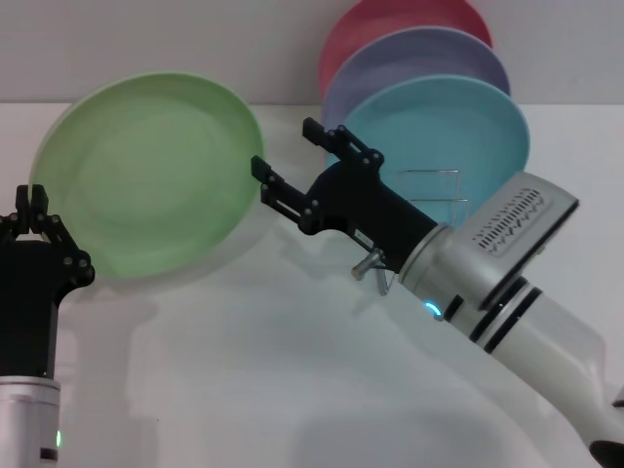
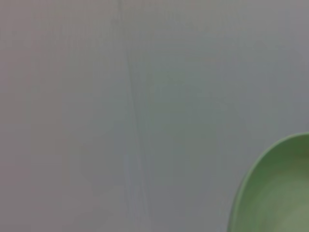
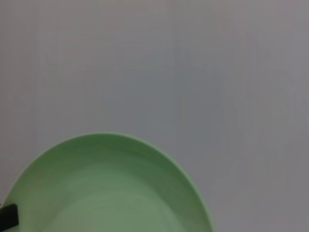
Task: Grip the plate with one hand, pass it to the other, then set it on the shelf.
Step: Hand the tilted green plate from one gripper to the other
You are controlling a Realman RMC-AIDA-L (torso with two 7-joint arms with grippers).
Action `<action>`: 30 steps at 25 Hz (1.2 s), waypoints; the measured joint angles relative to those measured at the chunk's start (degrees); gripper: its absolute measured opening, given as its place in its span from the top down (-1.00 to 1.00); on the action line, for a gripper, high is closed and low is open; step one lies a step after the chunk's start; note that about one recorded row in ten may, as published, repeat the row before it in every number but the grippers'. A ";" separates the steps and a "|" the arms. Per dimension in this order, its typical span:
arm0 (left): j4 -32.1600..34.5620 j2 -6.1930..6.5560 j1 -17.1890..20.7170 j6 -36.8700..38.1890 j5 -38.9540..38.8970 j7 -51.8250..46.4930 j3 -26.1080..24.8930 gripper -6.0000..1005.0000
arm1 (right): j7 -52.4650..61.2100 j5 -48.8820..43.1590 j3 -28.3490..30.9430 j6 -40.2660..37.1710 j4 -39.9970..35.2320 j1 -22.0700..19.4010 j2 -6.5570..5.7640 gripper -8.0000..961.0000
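Note:
The light green plate (image 1: 146, 175) is held up in the air at the left, tilted with its face toward me. My left gripper (image 1: 32, 207) is shut on its left rim. My right gripper (image 1: 286, 151) is open, with its fingertips right at the plate's right rim; I cannot tell whether they touch it. The plate also shows in the left wrist view (image 2: 280, 193) and in the right wrist view (image 3: 111, 188). The silver wire shelf (image 1: 436, 185) stands behind my right arm, mostly hidden by the arm and by the plates in it.
A turquoise plate (image 1: 444, 132), a lavender plate (image 1: 419, 58) and a pink plate (image 1: 390, 24) stand upright in the shelf at the back right. The white table (image 1: 244, 370) lies below both arms. A small dark piece (image 3: 7, 216) shows at the plate's edge.

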 joint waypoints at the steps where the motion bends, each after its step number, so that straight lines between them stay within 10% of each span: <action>1: -0.73 0.00 -0.01 0.35 -1.09 1.48 0.76 0.83 | 0.02 -1.28 1.29 1.01 0.16 0.00 0.00 -0.45; 11: -4.07 0.00 0.00 1.39 -6.22 8.41 3.57 0.82 | 0.09 -12.26 12.24 9.24 0.93 0.37 0.07 -0.42; 30: -5.61 -0.01 -0.27 3.64 -7.49 13.71 5.86 0.81 | 0.07 -13.32 13.73 13.48 0.60 3.12 0.17 -0.36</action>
